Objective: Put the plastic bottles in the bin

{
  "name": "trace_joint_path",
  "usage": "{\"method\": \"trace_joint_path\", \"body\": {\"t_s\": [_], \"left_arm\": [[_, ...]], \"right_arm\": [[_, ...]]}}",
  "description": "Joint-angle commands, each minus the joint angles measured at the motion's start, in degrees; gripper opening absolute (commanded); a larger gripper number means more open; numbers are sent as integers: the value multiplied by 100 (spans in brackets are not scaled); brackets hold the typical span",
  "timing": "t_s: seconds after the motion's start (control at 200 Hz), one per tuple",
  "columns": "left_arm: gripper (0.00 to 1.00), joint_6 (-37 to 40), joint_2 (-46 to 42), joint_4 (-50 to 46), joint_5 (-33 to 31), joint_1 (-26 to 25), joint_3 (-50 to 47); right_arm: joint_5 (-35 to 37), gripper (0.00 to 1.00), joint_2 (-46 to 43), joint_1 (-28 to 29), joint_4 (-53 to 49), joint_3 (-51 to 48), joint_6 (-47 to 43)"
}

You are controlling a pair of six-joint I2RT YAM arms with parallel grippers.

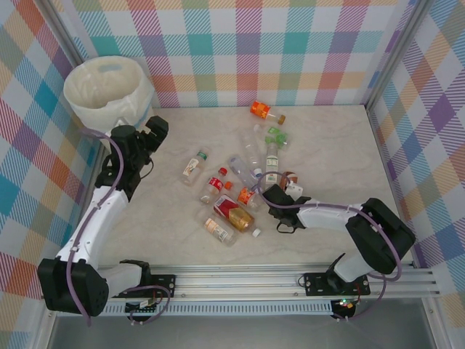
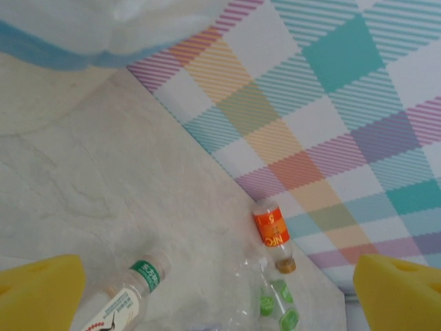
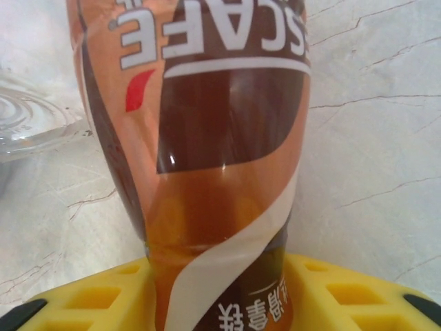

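Gripping the brown-and-orange-labelled plastic bottle (image 3: 220, 158) on the table (image 3: 386, 103), my right gripper (image 3: 220, 293) is narrowed, pads against its sides. Next, I judge: lift clear, carry to the far-left round cream-white bin (image 1: 91, 109).

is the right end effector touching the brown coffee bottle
Touching. In the right wrist view the brown coffee bottle sits between the yellow fingers of the right end effector, which meet its sides with no gap.

Pale marbled table (image 1: 341, 145) carries bin (image 1: 109, 91). Plastic bottles (image 1: 234, 215) lie scattered right of bin, nearer side, several touching.
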Motion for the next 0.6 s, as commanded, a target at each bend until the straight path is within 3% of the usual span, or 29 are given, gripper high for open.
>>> {"method": "trace_joint_path", "body": {"t_s": [0.0,0.34,0.595], "left_arm": [[100,333,202,-36,453,-214,123],[100,558,656,316,885,-622,34],[100,817,934,254,1649,-671,87]], "right_arm": [[-65,43,-6,10,243,-279,-133],[18,26,-619,15,690,-777,-471],[123,16,-1642,10,895,-1167,-1656]]}}
